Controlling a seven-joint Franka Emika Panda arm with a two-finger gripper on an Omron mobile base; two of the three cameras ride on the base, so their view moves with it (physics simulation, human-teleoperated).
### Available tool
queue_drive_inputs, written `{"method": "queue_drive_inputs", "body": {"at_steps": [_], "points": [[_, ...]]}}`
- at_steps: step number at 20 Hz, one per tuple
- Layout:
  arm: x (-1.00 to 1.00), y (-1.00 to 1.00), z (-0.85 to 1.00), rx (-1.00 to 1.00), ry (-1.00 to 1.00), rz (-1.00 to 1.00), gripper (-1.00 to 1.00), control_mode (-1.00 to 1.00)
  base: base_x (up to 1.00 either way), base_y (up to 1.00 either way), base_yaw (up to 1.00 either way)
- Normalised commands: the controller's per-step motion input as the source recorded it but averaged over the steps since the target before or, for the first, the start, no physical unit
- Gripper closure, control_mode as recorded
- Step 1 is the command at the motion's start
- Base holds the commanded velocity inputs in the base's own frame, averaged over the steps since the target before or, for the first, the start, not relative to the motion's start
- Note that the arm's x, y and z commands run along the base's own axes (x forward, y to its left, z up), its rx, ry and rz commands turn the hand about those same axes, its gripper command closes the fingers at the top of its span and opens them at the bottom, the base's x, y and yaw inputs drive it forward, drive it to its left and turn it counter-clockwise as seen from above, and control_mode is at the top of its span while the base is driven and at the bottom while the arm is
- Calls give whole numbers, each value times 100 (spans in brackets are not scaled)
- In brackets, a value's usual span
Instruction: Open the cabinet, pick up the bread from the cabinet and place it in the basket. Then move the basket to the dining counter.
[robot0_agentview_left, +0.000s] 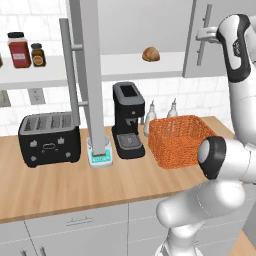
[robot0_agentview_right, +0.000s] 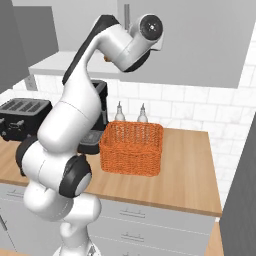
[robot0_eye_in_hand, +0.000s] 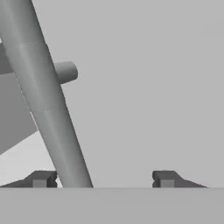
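Note:
The cabinet's left door (robot0_agentview_left: 92, 75) stands swung open, and its right door (robot0_agentview_left: 192, 55) is closed. On the white inner shelf lies the bread (robot0_agentview_left: 150, 54), a small golden-brown roll. My gripper (robot0_agentview_left: 204, 35) is up at the right door's vertical bar handle (robot0_agentview_left: 204, 52). In the hand view the handle (robot0_eye_in_hand: 48, 109) runs slantwise between my fingertips (robot0_eye_in_hand: 41, 179). The gripper (robot0_eye_in_hand: 103, 179) is open, with the jaws standing apart around the bar, which is nearer the left one. The orange woven basket (robot0_agentview_left: 180, 140) (robot0_agentview_right: 131, 147) sits on the wooden counter below. The dining counter is out of view.
A black toaster (robot0_agentview_left: 49, 137), a small scale (robot0_agentview_left: 100, 157) and a black coffee machine (robot0_agentview_left: 128, 120) line the counter (robot0_agentview_left: 75, 185) left of the basket. Two bottles (robot0_agentview_right: 130, 114) stand behind the basket. Jars (robot0_agentview_left: 20, 50) sit on an open shelf left of the cabinet.

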Motion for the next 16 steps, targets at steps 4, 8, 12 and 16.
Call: {"method": "queue_drive_inputs", "body": {"at_steps": [4,8,12,16], "points": [[45,0,0,0,0,0,-100,-100,0,0,0],[38,11,-10,0,-1,0,100,-100,0,0,0],[29,50,-18,0,-9,0,100,-100,0,0,0],[46,47,-16,0,-12,-3,100,-100,0,0,0]]}}
